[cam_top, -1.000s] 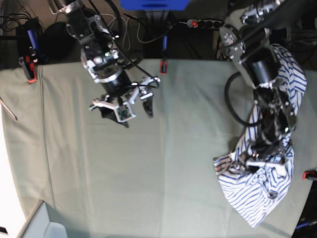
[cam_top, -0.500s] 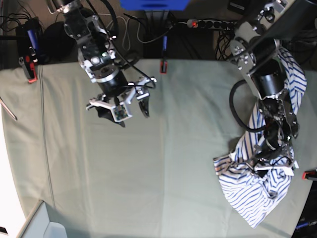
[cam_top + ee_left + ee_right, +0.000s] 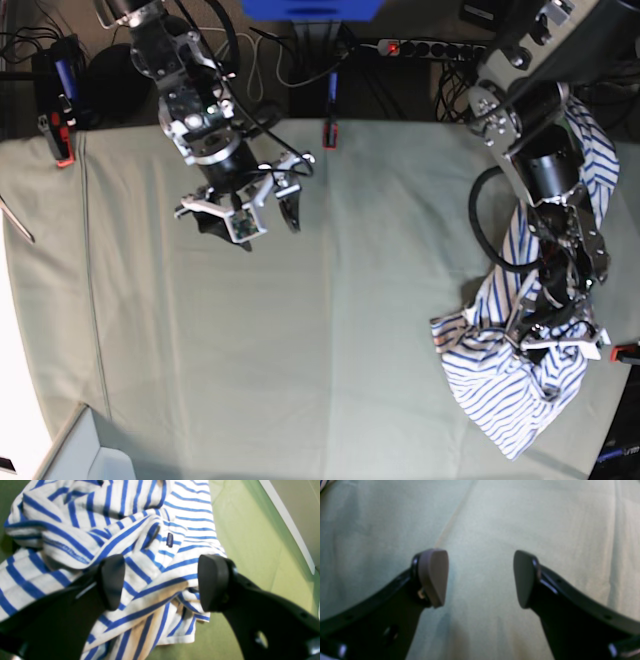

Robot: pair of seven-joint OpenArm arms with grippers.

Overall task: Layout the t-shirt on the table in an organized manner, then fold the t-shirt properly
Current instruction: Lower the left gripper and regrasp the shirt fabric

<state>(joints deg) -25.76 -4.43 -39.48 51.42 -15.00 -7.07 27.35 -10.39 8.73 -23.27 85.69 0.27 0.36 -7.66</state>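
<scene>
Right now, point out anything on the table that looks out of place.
The t-shirt lies bunched in a crumpled heap at one end of the table, not spread flat; part trails up toward the far edge. Nothing else stands out.

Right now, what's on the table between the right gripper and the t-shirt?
Nothing. In the base view, only bare table cloth stretches from the open right gripper to the crumpled t-shirt.
</scene>
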